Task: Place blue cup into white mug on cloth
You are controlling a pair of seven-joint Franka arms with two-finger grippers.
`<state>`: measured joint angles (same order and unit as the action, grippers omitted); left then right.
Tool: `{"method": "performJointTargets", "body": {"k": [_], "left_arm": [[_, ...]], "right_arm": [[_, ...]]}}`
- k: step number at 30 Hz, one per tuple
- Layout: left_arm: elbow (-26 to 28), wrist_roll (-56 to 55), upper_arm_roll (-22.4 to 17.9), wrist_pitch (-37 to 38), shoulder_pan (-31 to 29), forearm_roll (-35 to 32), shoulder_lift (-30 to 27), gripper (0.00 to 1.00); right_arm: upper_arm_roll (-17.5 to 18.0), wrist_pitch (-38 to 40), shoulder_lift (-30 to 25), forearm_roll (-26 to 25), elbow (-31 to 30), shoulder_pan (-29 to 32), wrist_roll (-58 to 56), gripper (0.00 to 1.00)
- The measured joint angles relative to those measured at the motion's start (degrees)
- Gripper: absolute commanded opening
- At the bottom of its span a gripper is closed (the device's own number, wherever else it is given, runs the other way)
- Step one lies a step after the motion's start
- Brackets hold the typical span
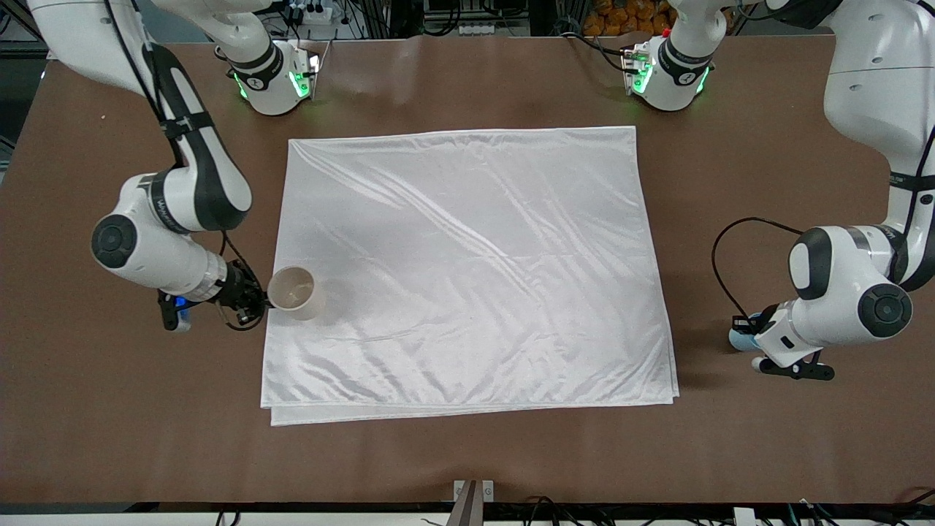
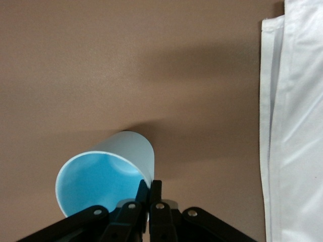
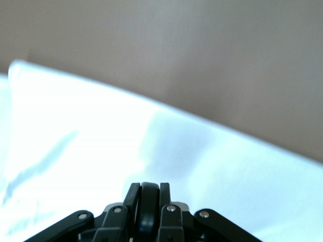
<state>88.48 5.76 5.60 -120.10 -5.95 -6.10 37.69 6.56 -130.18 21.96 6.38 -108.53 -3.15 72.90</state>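
front view is showing the right end effector (image 1: 256, 305) at the middle left of the frame, clenched on the dark handle of the white mug (image 1: 293, 292), which is being carried upright over the left edge of the cloth (image 1: 467, 270). in the right wrist view the fingers (image 3: 132, 197) are pressing a dark rounded piece between them, apparently that handle, with cloth filling the frame above. the left end effector (image 1: 749, 329) is working at the lower right of the front view, low over the bare table (image 1: 730, 183), well apart from the cloth's right edge. in the left wrist view its fingers (image 2: 156, 194) are closed together on the rim wall of the blue cup (image 2: 106, 174), at the lower left of that frame; the cup is leaning with its mouth toward the camera, so it looks gripped by the rim, one finger inside and one outside.

to do this step well, the left arm is needing to raise the cup clear of the table, carry it to the middle of the cloth to meet the mug, and level it so its base is pointing down over the mug's mouth before letting go. a thin rim pinch may be letting the cup swing, so slow travel seems wise, while the right arm is bringing the mug toward the middle.
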Motion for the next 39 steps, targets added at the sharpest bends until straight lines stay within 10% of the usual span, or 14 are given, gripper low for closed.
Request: {"method": "performJointTargets", "body": {"k": [39], "left_arm": [[-0.65, -35.24, 4.04, 5.2, 12.78, 0.44, -3.89, 0.0]], "right_arm": [[0.01, -5.67, 12.45, 0.05, 8.99, -26.98, 26.92, 0.0]]}}
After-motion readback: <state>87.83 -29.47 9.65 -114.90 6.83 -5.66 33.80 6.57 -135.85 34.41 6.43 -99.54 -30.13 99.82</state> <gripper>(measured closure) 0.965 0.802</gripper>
